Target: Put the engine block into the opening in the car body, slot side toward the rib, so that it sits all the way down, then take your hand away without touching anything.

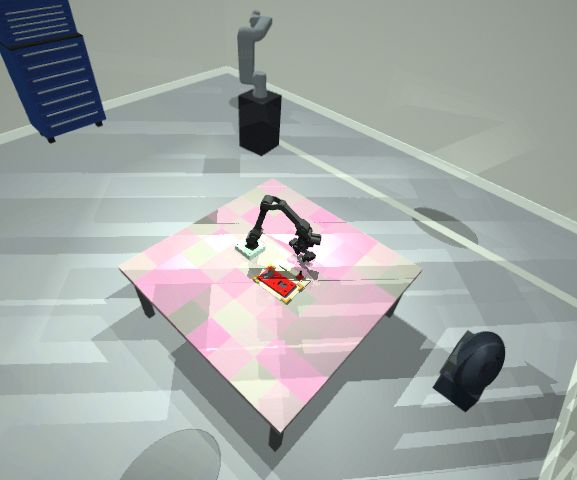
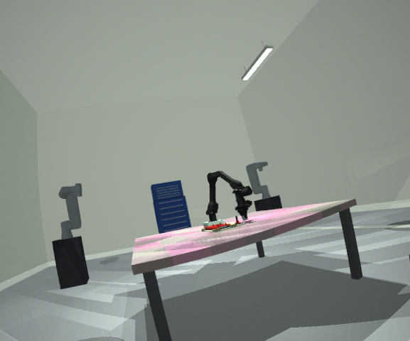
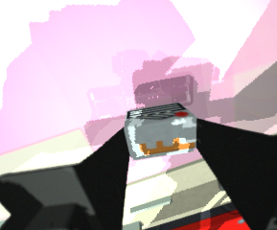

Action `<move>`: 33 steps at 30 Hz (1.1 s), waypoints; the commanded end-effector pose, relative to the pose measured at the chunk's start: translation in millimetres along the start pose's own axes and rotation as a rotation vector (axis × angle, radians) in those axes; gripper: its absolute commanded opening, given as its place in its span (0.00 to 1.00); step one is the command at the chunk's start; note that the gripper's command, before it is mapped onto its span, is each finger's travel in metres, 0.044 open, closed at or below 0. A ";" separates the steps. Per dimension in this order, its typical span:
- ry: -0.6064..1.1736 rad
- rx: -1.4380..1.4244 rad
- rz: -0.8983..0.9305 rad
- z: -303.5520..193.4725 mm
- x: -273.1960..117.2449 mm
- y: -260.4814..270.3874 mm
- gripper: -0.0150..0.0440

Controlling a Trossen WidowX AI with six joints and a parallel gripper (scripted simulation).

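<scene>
The engine block point(image 3: 162, 131) is a small grey block with a black ribbed top, a red dot and an orange pattern on its near side. My gripper point(image 3: 156, 126) point(image 1: 304, 260) point(image 2: 244, 217) is shut on it, one black finger on each side. The block is low over the table, beside the car body; whether it touches the table I cannot tell. The red car body point(image 1: 276, 281) point(image 2: 212, 227) point(image 3: 217, 221) lies flat in a pale fixture with yellow corners. A dark opening shows in its top. The rib inside is too small to make out.
A small red and black upright part point(image 1: 300, 275) point(image 2: 237, 220) stands beside the car body, close to the gripper. The arm's pale base plate point(image 1: 242, 250) lies behind the car body. The pink patchwork table point(image 1: 298, 361) point(image 2: 182, 253) has strong glare and shadows around the gripper.
</scene>
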State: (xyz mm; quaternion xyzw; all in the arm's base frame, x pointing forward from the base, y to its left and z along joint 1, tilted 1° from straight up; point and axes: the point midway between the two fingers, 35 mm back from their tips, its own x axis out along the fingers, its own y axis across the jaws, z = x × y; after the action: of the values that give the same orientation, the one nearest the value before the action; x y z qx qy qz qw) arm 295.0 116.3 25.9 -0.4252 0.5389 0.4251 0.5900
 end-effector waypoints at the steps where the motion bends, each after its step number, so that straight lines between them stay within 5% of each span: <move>1: -0.003 -0.004 -0.011 2.5 -12.1 -4.1 0.25; 33: 0.017 0.018 0.029 2.4 -109.1 2.4 0.25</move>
State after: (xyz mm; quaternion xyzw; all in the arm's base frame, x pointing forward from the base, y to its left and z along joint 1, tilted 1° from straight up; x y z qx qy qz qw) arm 288.4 114.2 124.2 -0.4183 0.5549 0.4261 0.5793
